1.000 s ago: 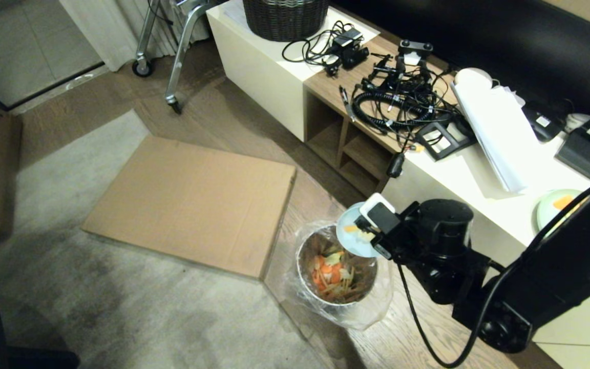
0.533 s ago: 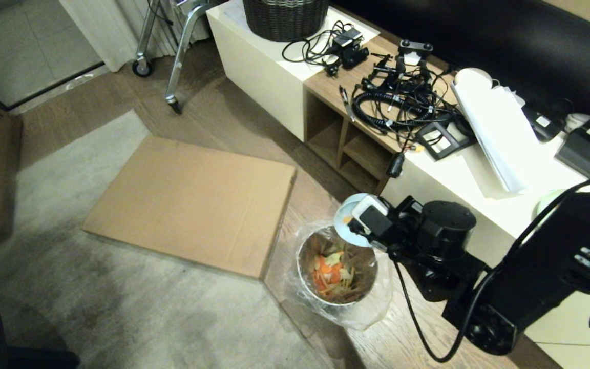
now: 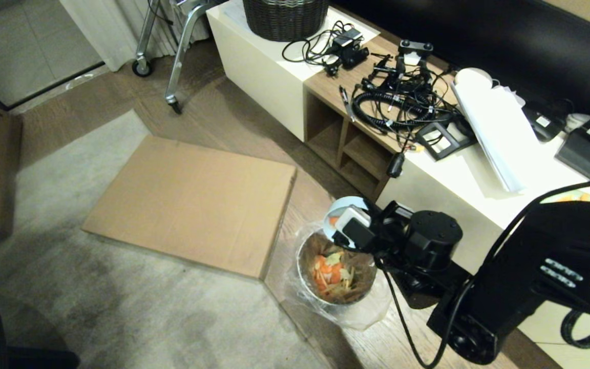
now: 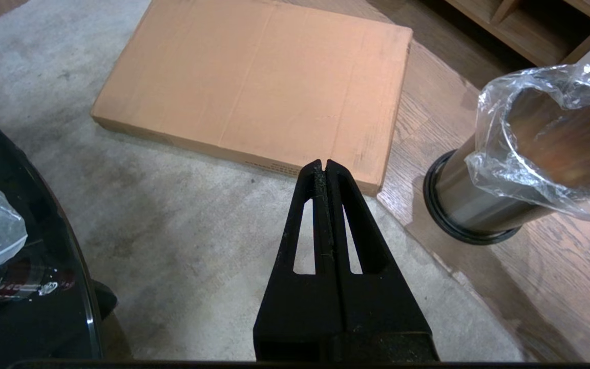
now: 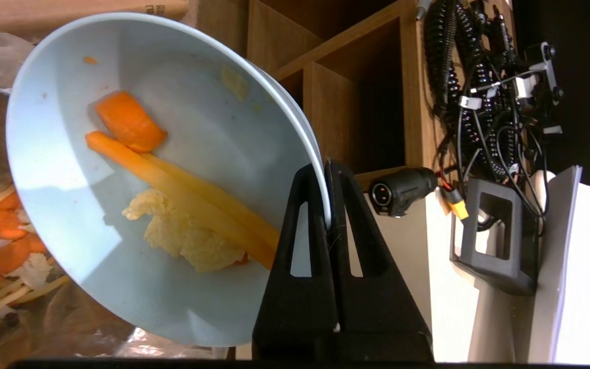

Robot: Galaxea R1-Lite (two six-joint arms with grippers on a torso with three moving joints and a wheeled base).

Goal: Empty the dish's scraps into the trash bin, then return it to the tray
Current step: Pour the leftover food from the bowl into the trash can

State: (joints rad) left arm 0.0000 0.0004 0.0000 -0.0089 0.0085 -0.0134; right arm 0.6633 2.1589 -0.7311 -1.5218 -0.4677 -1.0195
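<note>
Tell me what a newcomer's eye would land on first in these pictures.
First, the right claw, pinching the rim of the tilted dish above the trash bin, with orange and pale yellow scraps clinging inside the dish. Next, the bright pile of scraps in the lined bin, then the flat cardboard sheet on the floor to its left.

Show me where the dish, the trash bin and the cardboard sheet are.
dish (image 5: 69, 164): right wrist view, inner wall.
trash bin (image 4: 466, 205): left wrist view, steel side.
cardboard sheet (image 3: 192, 200): head view, top face.
</note>
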